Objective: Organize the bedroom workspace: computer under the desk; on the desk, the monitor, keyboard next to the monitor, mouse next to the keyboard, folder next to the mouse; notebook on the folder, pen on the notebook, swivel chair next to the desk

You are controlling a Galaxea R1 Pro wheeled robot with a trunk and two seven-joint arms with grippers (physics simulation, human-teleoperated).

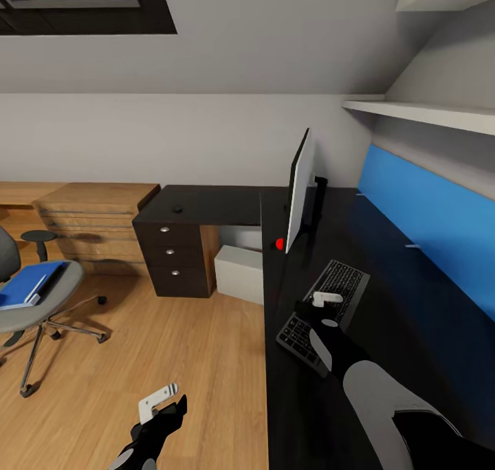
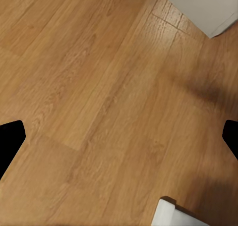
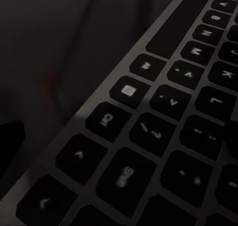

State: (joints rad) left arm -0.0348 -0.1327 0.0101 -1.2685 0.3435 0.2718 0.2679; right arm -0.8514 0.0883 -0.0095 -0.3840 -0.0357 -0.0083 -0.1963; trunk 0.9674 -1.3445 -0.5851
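Right under my right wrist camera, black keys in a silver-grey frame: that's the keyboard (image 3: 163, 132), and my right gripper (image 1: 323, 305) sits directly over its middle on the desk (image 1: 302, 415). From the head view I can't tell whether those jaws are open or closed; the black fingertips blend in with the keys and the gap between them is hidden. Keyboard lies flat and angled on the glossy black top, just in front of the monitor (image 1: 300, 189), which stands upright on its foot, seen nearly edge-on, with a small red dot at its lower corner. Behind the desk runs a blue wall panel (image 1: 433, 216), with white shelves (image 1: 426, 113) above it. Further out, a small dark mouse (image 1: 177, 209) rests on the far wing of the desk, above the drawer unit (image 1: 172, 260) with its round silver knobs. Tucked under the desk beside those drawers, the light grey computer (image 1: 240, 271) stands on the wood floor (image 1: 172, 346). Over at the left, the swivel chair (image 1: 41, 312) is well apart from the desk, with the blue folder (image 1: 27, 284) lying on its seat. Low at my left, the left gripper (image 1: 161, 401) hangs over bare floor, jaws spread wide with nothing between them.
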